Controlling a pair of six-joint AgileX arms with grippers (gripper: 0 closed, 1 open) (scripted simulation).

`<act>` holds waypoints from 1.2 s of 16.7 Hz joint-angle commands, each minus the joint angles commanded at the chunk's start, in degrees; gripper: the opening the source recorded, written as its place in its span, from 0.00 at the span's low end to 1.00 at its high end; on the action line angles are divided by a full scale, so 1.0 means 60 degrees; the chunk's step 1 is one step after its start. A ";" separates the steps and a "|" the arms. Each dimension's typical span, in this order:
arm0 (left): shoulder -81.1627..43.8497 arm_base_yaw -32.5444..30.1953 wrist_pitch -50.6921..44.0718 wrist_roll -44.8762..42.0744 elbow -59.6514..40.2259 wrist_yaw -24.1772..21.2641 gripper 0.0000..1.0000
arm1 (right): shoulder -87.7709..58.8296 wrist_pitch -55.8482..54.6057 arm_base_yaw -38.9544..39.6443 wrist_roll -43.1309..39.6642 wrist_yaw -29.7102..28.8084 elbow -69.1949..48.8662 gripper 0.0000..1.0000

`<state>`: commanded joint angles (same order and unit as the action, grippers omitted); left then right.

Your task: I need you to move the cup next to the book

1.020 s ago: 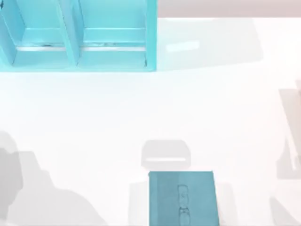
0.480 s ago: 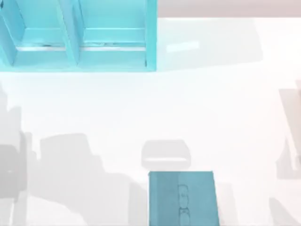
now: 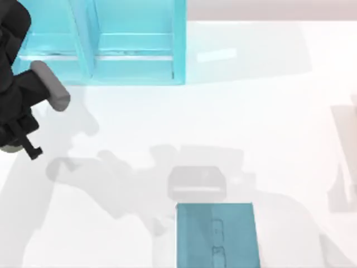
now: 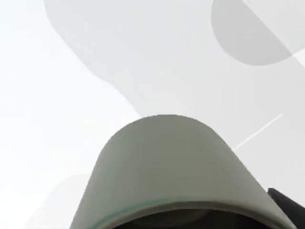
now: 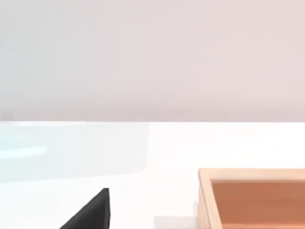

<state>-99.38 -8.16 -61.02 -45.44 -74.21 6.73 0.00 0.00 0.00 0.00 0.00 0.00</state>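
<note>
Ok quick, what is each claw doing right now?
Left claw: at the table's left side, closed on the grey cup, up off the table.
Right claw: empty, held up near the wooden box.

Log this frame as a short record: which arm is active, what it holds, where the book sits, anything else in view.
active arm: left gripper, at the table's left edge, in front of the shelf
held item: grey cup, carried above the table
book: flat at the near edge, centre
shelf unit: light blue, far left
wooden box: seen from the right wrist
</note>
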 joint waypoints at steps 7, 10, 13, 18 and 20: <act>0.0246 -0.4000 -0.0598 0.8296 -0.0037 -0.0100 0.00 | 0.0000 0.0000 0.0000 0.0000 0.0000 0.0000 1.00; 0.0542 -0.5511 -0.0839 1.1120 0.0037 -0.0299 0.00 | 0.0000 0.0000 0.0000 0.0000 0.0000 0.0000 1.00; 0.0967 -0.6797 -0.1019 1.3483 0.0175 -0.0507 0.00 | 0.0000 0.0000 0.0000 0.0000 0.0000 0.0000 1.00; 0.1741 -0.8359 -0.1214 1.6494 0.0512 -0.0761 0.00 | 0.0000 0.0000 0.0000 0.0000 0.0000 0.0000 1.00; 0.1945 -0.8735 -0.1285 1.7220 0.0621 -0.0813 0.00 | 0.0000 0.0000 0.0000 0.0000 0.0000 0.0000 1.00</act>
<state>-87.71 -60.57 -68.73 57.88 -70.49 1.85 0.00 0.00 0.00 0.00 0.00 0.00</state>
